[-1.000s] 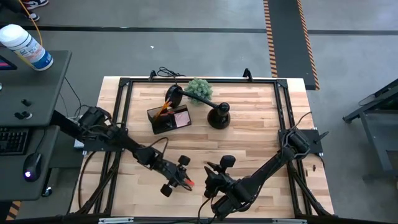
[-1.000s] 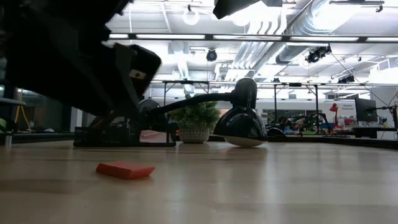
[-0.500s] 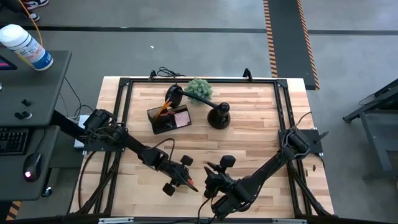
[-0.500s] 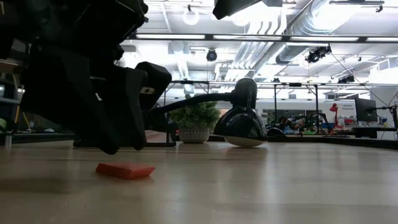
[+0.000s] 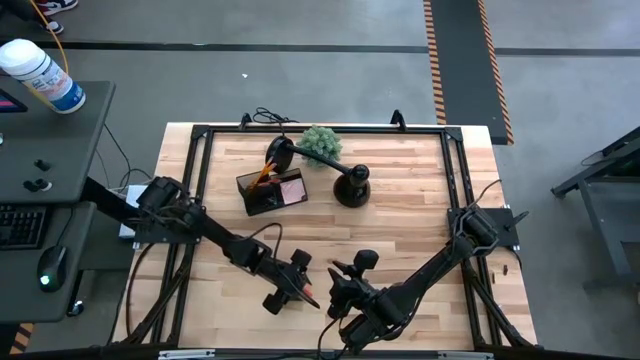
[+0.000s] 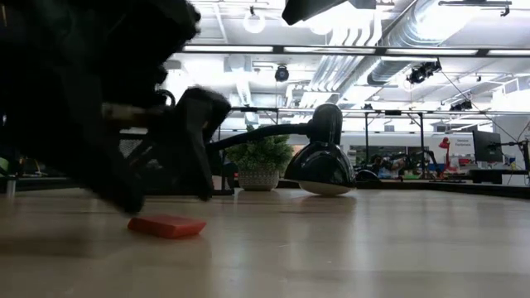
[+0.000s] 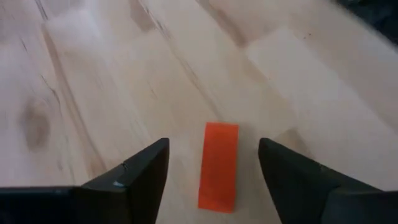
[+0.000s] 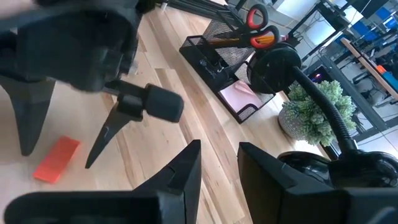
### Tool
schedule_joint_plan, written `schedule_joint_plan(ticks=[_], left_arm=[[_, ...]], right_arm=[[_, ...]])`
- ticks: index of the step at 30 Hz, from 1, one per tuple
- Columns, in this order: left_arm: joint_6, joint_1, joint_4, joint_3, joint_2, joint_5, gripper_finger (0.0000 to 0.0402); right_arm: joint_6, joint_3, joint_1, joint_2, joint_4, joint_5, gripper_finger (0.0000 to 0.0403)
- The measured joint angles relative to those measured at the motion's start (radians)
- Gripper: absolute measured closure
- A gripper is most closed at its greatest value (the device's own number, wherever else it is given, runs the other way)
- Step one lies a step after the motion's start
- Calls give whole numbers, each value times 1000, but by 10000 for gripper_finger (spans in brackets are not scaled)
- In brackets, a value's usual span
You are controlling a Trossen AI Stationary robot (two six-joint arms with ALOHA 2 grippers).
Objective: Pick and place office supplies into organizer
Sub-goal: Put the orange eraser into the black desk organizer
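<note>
Your target: flat orange-red block [image 7: 219, 164], oblong, lying on wood table [image 5: 410, 230] near front edge, about 6 o'clock from organizer [image 5: 271, 190].
Organizer: dark mesh, holds scissors [image 8: 259, 23], pink pad [image 8: 239, 96].
Left gripper [image 7: 211, 180] low over block, jaws apart, straddling it.
Right gripper [image 8: 219, 165] beside, at 3 o'clock, jaws slightly apart, empty.

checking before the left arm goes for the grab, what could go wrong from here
1. The red block lies flat and thin on the table; the open left tool, its fingers either side of it, may scrape the wood or slide over it.
2. The block sits slightly skewed between the fingers, so closing could twist it away.
3. The right tool waits close by, so a lift toward the organizer risks a bump.
</note>
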Motion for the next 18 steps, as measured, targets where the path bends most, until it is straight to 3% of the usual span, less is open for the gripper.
schedule_joint_plan(ticks=[9, 18], left_arm=[[1, -2, 15, 3, 43, 9, 177], [2, -3, 12, 3, 43, 15, 266]], right_arm=[[0, 0, 0, 0, 3, 0, 307], [0, 0, 0, 0, 3, 0, 307]])
